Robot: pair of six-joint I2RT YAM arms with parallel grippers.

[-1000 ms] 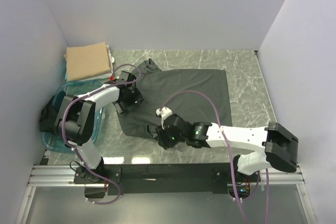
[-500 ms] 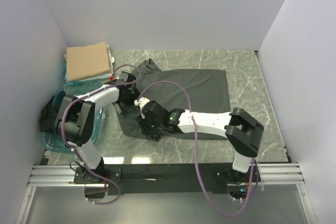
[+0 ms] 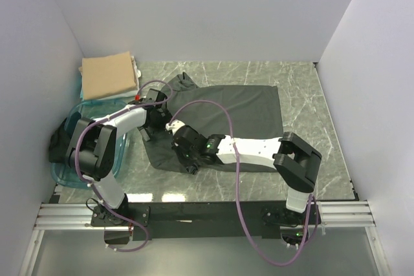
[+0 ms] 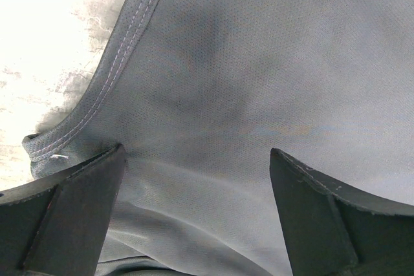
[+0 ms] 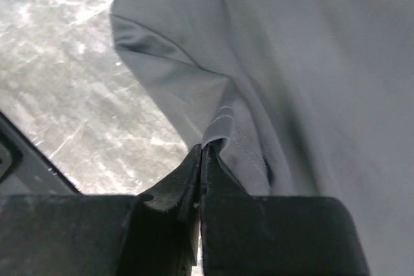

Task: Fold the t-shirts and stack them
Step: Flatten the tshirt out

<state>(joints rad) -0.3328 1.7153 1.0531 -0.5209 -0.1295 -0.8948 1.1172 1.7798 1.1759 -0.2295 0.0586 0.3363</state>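
One charcoal-grey t-shirt (image 3: 239,111) lies spread flat just right of the teal tub (image 3: 65,178). Its stitched hem, near the corner closest to the tub, is pinched tight in the right gripper (image 5: 202,150). The left gripper (image 4: 197,159) gapes wide over cloth at the tub-facing edge.

Nothing readable is picked up right now: no text, label, brand or number can be made out on the shirt (image 3: 246,105) or table (image 3: 304,88).
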